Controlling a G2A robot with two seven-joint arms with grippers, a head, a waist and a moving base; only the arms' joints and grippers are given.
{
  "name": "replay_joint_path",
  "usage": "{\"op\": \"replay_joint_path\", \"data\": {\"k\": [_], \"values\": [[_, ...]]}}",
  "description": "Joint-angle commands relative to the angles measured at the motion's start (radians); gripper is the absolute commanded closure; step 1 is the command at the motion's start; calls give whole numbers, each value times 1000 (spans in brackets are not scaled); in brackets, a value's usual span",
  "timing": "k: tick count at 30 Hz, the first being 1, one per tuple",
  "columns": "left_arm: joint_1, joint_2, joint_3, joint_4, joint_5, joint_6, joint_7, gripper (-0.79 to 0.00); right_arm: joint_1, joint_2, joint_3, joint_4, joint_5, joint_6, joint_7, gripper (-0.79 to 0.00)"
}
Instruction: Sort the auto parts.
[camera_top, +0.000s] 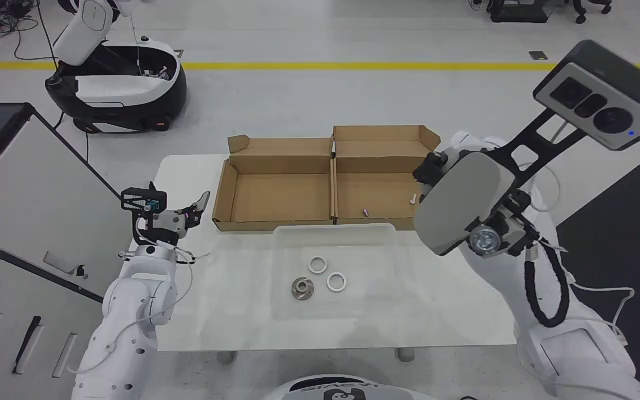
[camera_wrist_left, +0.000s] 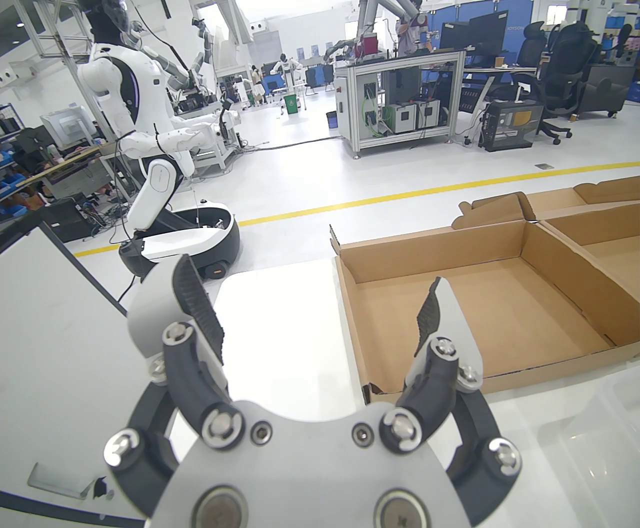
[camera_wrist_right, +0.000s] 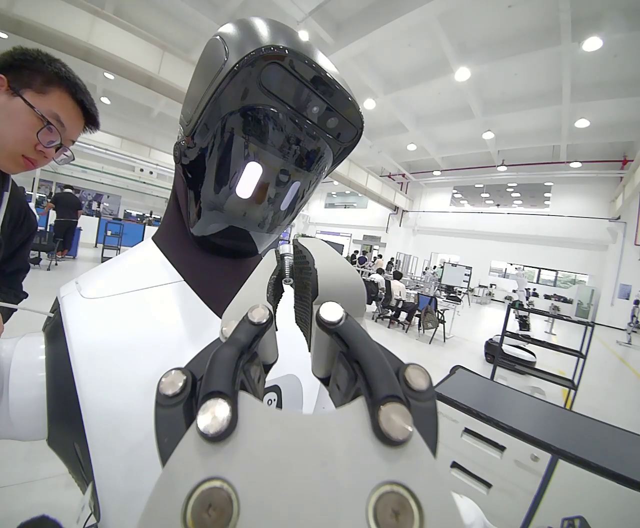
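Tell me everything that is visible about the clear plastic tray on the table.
The clear plastic tray is a shallow, see-through rectangular bin with a raised rim. It stands flat at the middle of the white table. Its far edge lies right by the cardboard boxes; whether they touch is unclear. On its floor lie a white ring, a second white ring and a grey metal part.

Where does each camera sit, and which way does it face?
Top: above the arms, looking down at the table, tray and boxes; the left arm and right arm show.
Left wrist: behind the open left gripper, facing across the table's corner to the left box.
Right wrist: behind the right gripper, shut on a metal part, tilted up at the robot's head.
Shared: top and left wrist both show the left box and left gripper.
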Motion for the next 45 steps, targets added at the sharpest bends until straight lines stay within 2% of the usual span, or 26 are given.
{"op": "replay_joint_path", "data": {"k": [1,5,10,16,23,32,38,45], "values": [[0,0,0,0,0,0,0,-785,0,0,0,0,0,0,0,0],[0,0,0,0,0,0,0,-785,-16,1,18,-7,-25,20,-16,0],[0,0,0,0,0,0,0,-785,-109,20,142,-15,-98,64,-5,0],[0,0,0,0,0,0,0,-785,-212,54,327,-8,-76,123,89,0],[0,0,0,0,0,0,0,-785,-267,87,521,49,-17,216,216,0],[0,0,0,0,0,0,0,-785,-281,123,679,143,-102,436,358,0],[0,0,0,0,0,0,0,-785,-266,151,743,173,-249,626,450,0],[0,0,0,0,0,0,0,-785,-252,184,775,179,-427,745,591,0]]}}
